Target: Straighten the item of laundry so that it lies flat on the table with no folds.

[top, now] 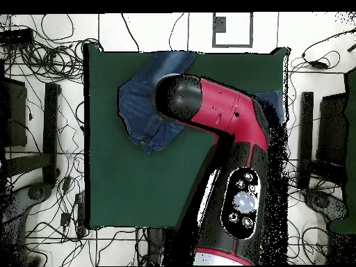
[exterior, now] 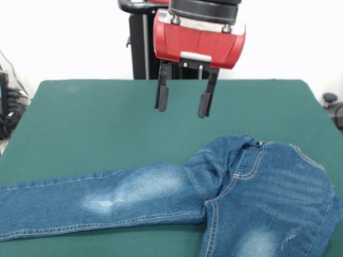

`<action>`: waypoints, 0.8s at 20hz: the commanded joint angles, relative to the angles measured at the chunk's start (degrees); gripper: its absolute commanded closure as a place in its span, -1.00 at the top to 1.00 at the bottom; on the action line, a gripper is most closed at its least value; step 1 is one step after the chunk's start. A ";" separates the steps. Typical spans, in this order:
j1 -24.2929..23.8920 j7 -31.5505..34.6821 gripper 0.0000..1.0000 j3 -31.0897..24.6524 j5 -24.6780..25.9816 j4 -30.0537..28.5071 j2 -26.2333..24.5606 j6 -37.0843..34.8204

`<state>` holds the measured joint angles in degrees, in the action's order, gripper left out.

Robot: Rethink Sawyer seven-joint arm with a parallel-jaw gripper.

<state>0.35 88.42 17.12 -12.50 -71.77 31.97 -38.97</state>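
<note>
The blue denim jeans (exterior: 225, 193) lie on the near part of the dark green table (exterior: 96, 118). One leg stretches flat to the left with a faded patch. The waist and seat are bunched and folded at the right. My gripper (exterior: 184, 104) hangs open and empty above the jeans, near the crotch, not touching them. In the overhead view the jeans (top: 146, 104) show at the table's (top: 139, 181) far side, mostly hidden under my red arm (top: 222, 118); the gripper is hidden there.
The black pedestal (exterior: 142, 48) stands behind the table's far edge. Cables and equipment (top: 42, 83) lie on the floor on both sides of the table.
</note>
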 commanded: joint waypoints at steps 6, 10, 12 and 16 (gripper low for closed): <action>1.45 8.06 1.00 -7.59 1.13 -11.07 -1.03 5.00; 1.84 9.32 1.00 -7.61 0.63 -13.01 -0.99 6.45; 1.80 9.86 1.00 -7.99 0.29 -14.33 -0.90 7.90; 1.40 11.47 1.00 -9.06 -0.87 -16.97 -1.45 10.88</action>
<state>0.92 88.42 16.57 -12.39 -76.56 32.79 -32.65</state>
